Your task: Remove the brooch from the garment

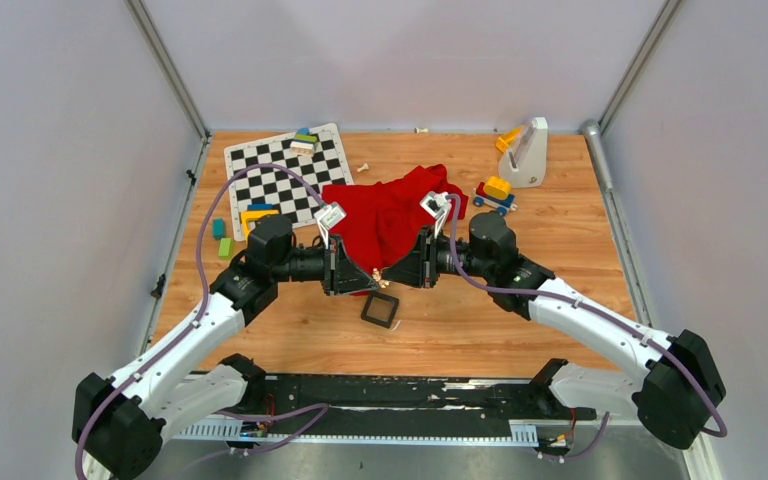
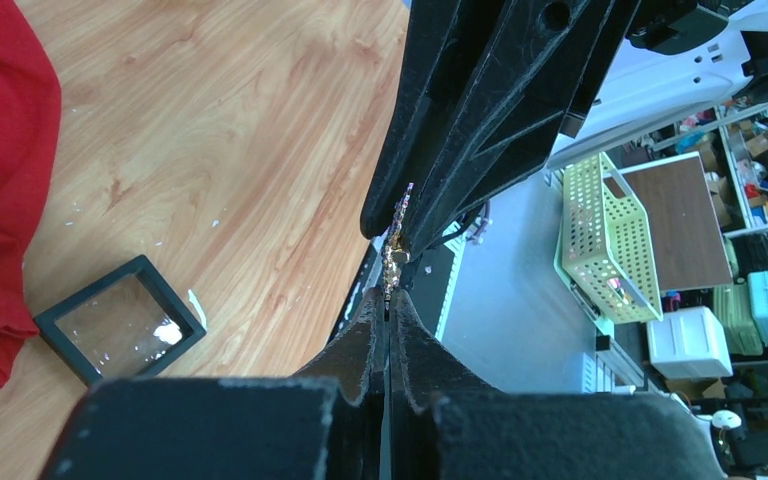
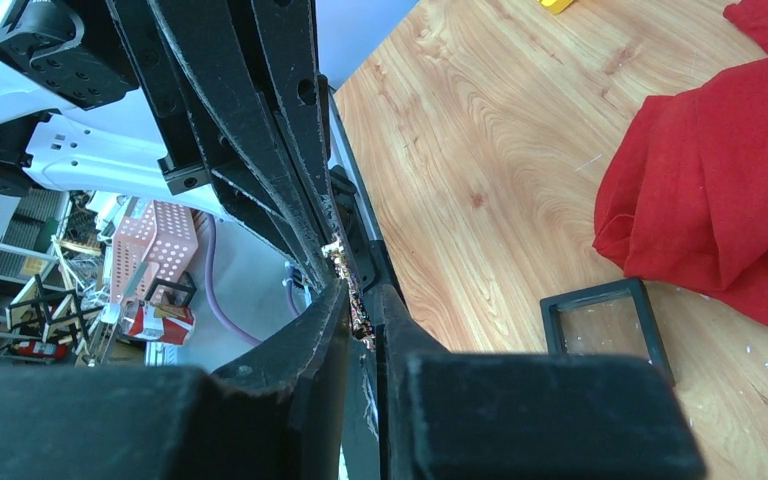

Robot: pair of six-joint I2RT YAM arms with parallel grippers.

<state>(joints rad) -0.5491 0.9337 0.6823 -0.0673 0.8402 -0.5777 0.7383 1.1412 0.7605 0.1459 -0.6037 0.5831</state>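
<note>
The brooch, small, gold and sparkling, is held in the air between my two grippers, which meet tip to tip. My left gripper is shut on its lower end. My right gripper is shut on it from the other side, and the brooch shows between those fingers. No cloth hangs on it in the wrist views. The red garment lies crumpled on the table just behind the grippers. It also shows in the left wrist view and the right wrist view.
A small black-framed clear display box lies on the wood just in front of the grippers. A checkerboard mat, coloured blocks, a toy car and a white stand sit at the back.
</note>
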